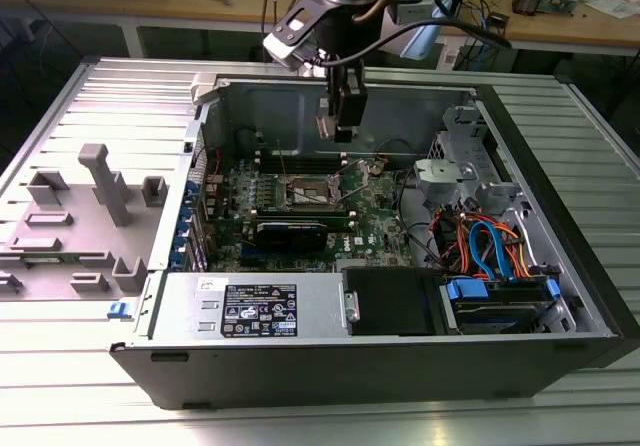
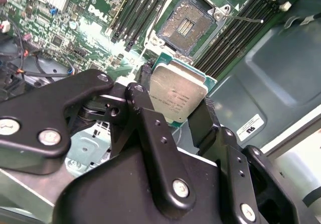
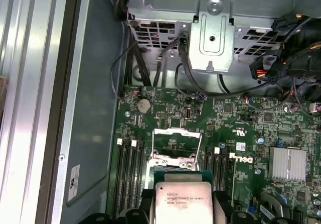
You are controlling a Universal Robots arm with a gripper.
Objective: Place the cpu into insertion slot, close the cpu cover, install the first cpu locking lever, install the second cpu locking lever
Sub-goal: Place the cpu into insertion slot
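Holds the chip (image 2: pixel 178 91) pinched by two side edges between the fingers of the gripper (image 1: pixel 338 129), silver top showing. Hangs in the air, well clear of the green board (image 3: pixel 251 113). Looks down on the open slot (image 2: pixel 186 25), below the fingertips and a little ahead, with nothing in it yet. Seems light, thin and stiff, but easy to hurt. Smooth metal, so may slip. Best held by the edges only and kept flat.
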